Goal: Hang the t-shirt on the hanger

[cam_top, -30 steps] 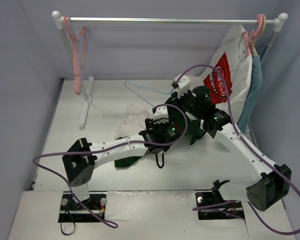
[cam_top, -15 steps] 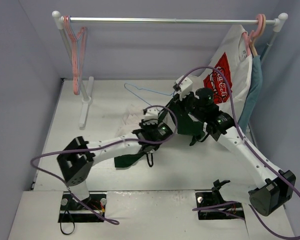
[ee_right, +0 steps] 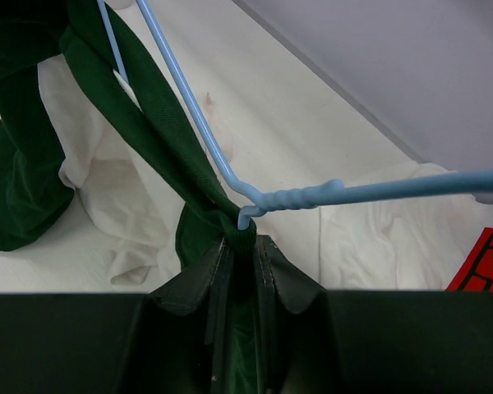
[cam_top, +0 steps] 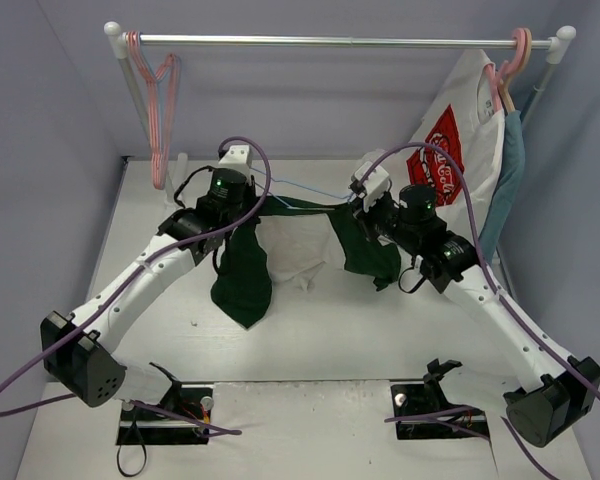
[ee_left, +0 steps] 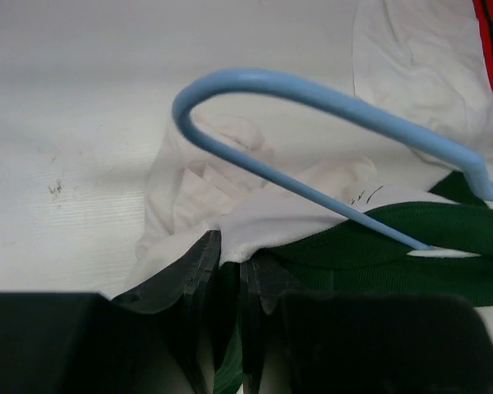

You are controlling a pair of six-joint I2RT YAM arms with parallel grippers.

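The dark green and white t-shirt (cam_top: 242, 265) hangs stretched above the table between both grippers. My left gripper (cam_top: 254, 208) is shut on one side of it; green cloth shows between the jaws (ee_left: 230, 263), with white cloth lying over the fingertips. My right gripper (cam_top: 356, 210) is shut on the t-shirt's collar (ee_right: 181, 172), right where the light-blue wire hanger (ee_right: 312, 195) bends down into the cloth. The hanger's wire (cam_top: 310, 190) runs along the t-shirt's top edge. In the left wrist view its rounded end (ee_left: 312, 92) sticks out above the cloth (ee_left: 411, 226).
The white cloth below the green is part of the t-shirt. At the back stands a rail (cam_top: 340, 41) with pink hangers (cam_top: 158, 100) on the left. A white t-shirt with a red logo (cam_top: 450, 150) and a teal garment (cam_top: 510, 170) hang at the right.
My left gripper closed on the t-shirt at the centre, then swung back and left, lifting and stretching the cloth. The right gripper barely moved, still shut.
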